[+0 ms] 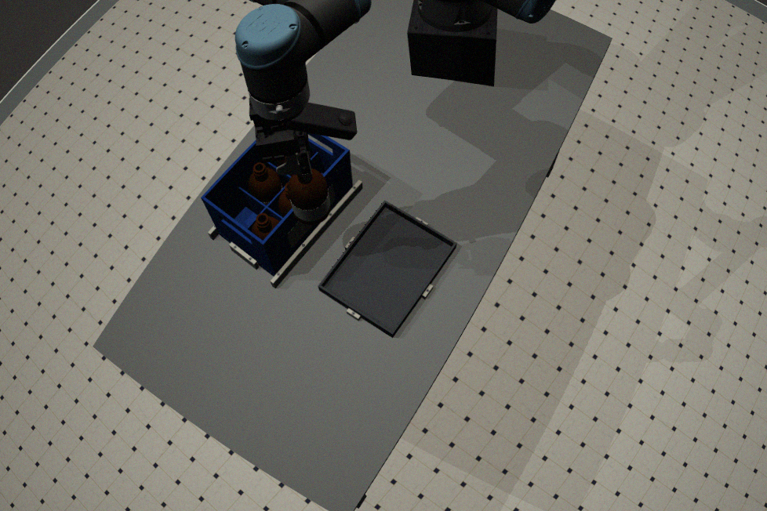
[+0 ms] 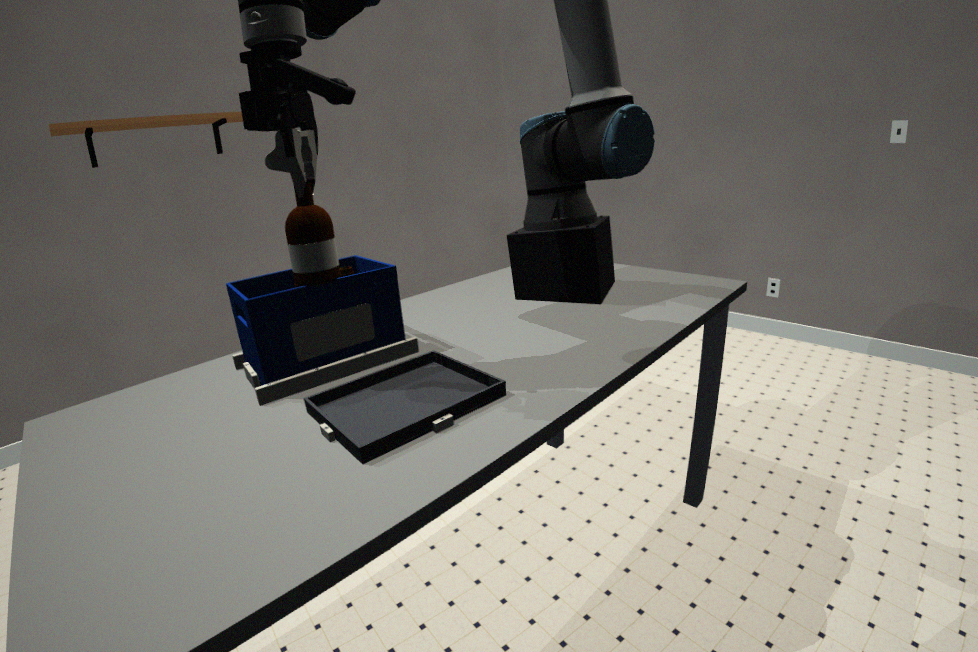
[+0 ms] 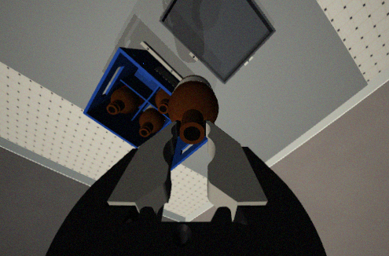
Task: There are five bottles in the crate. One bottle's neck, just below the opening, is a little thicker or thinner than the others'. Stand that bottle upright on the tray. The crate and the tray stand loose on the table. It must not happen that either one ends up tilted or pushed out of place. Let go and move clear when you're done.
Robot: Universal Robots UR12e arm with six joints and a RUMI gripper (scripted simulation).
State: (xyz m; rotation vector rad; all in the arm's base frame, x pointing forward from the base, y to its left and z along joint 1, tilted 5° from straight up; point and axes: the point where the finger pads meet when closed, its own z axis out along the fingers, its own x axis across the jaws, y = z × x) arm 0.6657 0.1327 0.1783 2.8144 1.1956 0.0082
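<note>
- The gripper (image 1: 303, 172) (image 2: 306, 194) (image 3: 192, 121) is clenched on the neck of one brown bottle (image 1: 307, 190) (image 2: 309, 222) (image 3: 194, 98); the neck is presumably chosen because the shoulders and body are too broad for the fingers.
- The held bottle is carried roughly upright, mouth up, left of centre in the top view; this suits a landing on its base; whether its neck is the odd one cannot be told.
- It is seen over the tray-side wall of the crate (image 1: 263, 255) (image 2: 267, 326) (image 3: 102, 81); its base is partly hidden in the exterior view, so full clearance of the rim should be ensured before sideways travel.
- Other bottles (image 1: 263, 180) (image 3: 124, 100) are parted by dividers, likely against knocking.
- The tray (image 1: 384, 277) (image 2: 398, 399) (image 3: 225, 39) lies flat beside the crate, no bottle on it; pale blocks (image 1: 353, 313) (image 2: 442, 422) (image 3: 193, 56) at its edges probably mark its position.
- A white label (image 1: 312, 211) (image 2: 313, 257) is borne by the held bottle; a grey panel (image 2: 333, 332) by the crate; no brand or wording is legible.
</note>
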